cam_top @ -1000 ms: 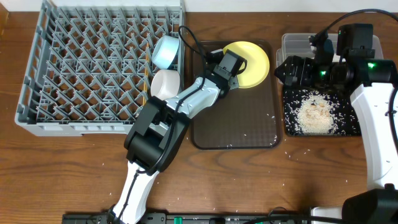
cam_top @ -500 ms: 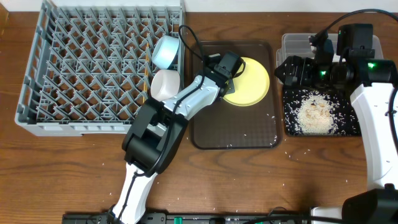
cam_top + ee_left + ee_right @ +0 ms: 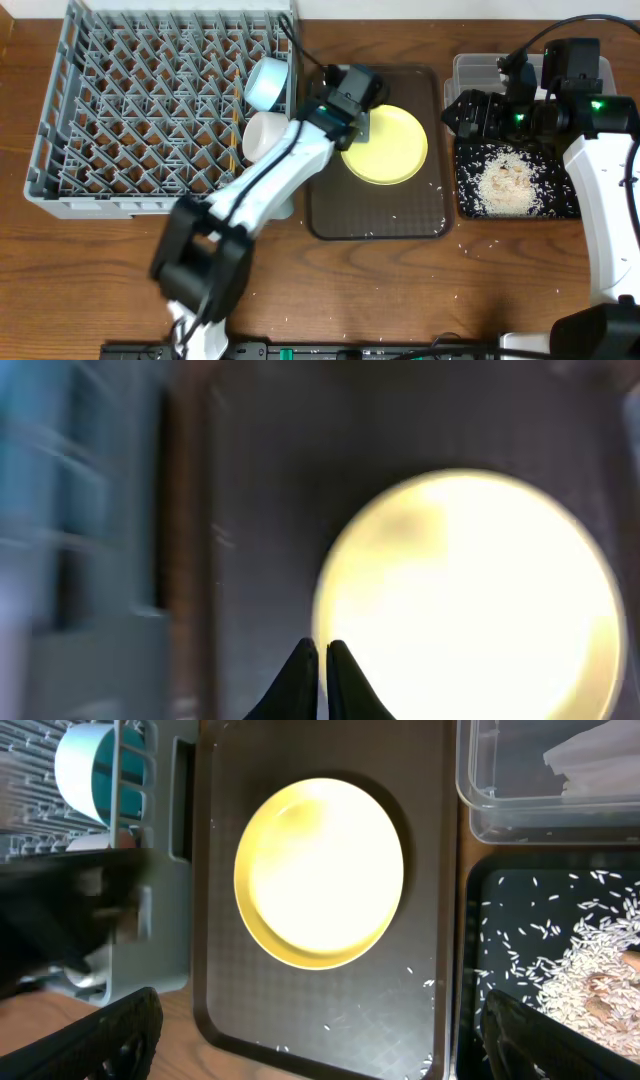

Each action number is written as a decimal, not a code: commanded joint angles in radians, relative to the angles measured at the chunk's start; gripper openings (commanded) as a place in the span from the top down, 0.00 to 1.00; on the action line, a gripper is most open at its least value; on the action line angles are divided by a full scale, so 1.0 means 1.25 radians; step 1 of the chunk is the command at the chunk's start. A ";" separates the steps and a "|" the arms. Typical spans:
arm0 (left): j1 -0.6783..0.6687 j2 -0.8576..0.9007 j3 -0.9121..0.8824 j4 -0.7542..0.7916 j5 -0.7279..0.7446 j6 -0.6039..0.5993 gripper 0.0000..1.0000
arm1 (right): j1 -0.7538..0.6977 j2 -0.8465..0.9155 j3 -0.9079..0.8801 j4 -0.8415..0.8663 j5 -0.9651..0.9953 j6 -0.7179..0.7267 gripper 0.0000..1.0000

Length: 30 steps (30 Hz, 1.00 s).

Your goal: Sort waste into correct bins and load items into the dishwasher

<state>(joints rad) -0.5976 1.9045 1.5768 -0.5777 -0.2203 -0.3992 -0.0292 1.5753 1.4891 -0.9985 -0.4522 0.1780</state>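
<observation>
The plate [image 3: 385,145] lies flat around the middle of the brown tray. It looks hard, light and slippery, so grab its rim. The left gripper [image 3: 321,660] looks pinched together and empty. The right gripper [image 3: 325,1025] is spread wide.

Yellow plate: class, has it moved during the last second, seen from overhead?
Yes. The yellow plate has slid from the far right corner of the brown tray toward its middle.

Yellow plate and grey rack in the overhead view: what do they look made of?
The yellow plate looks like smooth plastic or melamine, semi-gloss: even colour, soft sheen; glazed ceramic is possible. The grey rack looks like moulded matte plastic: uniform lattice and pegs, no metallic shine.
</observation>
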 commanded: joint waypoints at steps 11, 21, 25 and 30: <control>0.009 -0.149 0.000 -0.080 -0.027 0.111 0.76 | 0.003 -0.014 0.002 0.000 -0.006 -0.005 0.01; 0.007 -0.038 -0.009 -0.094 0.198 -0.133 0.46 | 0.003 -0.014 0.002 -0.001 -0.006 -0.006 0.01; 0.008 0.030 -0.009 -0.089 0.197 -0.214 0.45 | 0.003 -0.014 0.002 -0.001 -0.006 -0.005 0.01; 0.008 0.109 -0.009 -0.075 0.197 -0.290 0.45 | 0.003 -0.014 0.002 0.000 -0.006 -0.005 0.01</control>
<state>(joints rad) -0.5900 2.0071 1.5764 -0.6762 0.0154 -0.6605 -0.0292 1.5753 1.4891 -0.9989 -0.4526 0.1780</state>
